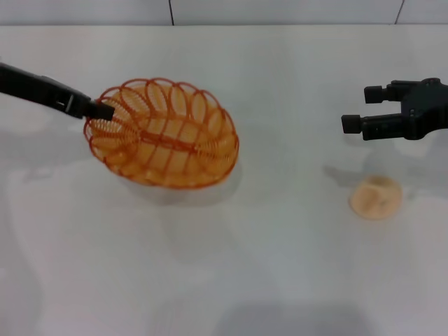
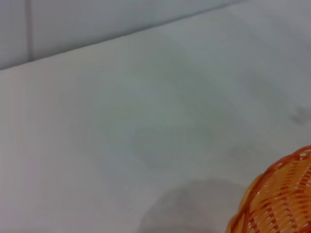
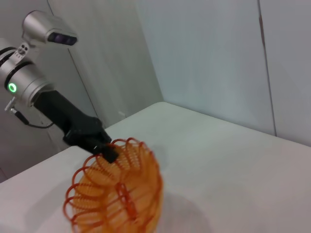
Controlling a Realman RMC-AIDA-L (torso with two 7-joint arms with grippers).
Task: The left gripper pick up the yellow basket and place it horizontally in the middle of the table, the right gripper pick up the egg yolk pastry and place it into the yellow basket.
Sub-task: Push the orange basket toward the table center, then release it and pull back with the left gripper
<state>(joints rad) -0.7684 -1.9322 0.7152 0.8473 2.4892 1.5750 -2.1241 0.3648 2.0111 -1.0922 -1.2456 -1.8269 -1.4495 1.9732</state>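
Note:
The orange basket (image 1: 166, 140) is left of the table's (image 1: 280, 252) middle, tilted, with its left end raised. My left gripper (image 1: 103, 110) is shut on the rim at that left end. The right wrist view shows the same grip (image 3: 109, 153) on the basket (image 3: 121, 194). A part of the basket's rim also shows in the left wrist view (image 2: 277, 204). The egg yolk pastry (image 1: 376, 197) lies on the table at the right. My right gripper (image 1: 360, 108) is open and empty, above and just behind the pastry.
A tiled wall (image 1: 210, 10) runs along the table's far edge. My left arm, with its green ring light (image 3: 12, 88), reaches in from the left. Bare tabletop lies between the basket and the pastry.

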